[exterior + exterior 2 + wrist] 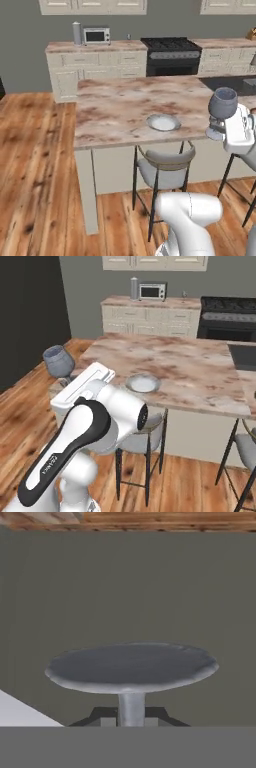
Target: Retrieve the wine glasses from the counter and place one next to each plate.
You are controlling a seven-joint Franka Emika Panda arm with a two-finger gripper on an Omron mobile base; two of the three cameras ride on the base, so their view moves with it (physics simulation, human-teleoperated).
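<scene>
Wine glass [223,104] is being carried upright, long axis vertical, bowl opening pointing up and foot [131,671] down, in the air just off the near edge of the marbled tabletop [120,107]. Arm [82,426] is reaching up from below. Plate [163,122], pale and round, is lying near that same edge, above a stool [162,167]. Hand [131,718] is standing nearly closed, its fingers clamping the thin stem.

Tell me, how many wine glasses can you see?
1. The wine glass is held up in the end effector, shut on its stem, beside the island. Another may be out of sight.
</scene>
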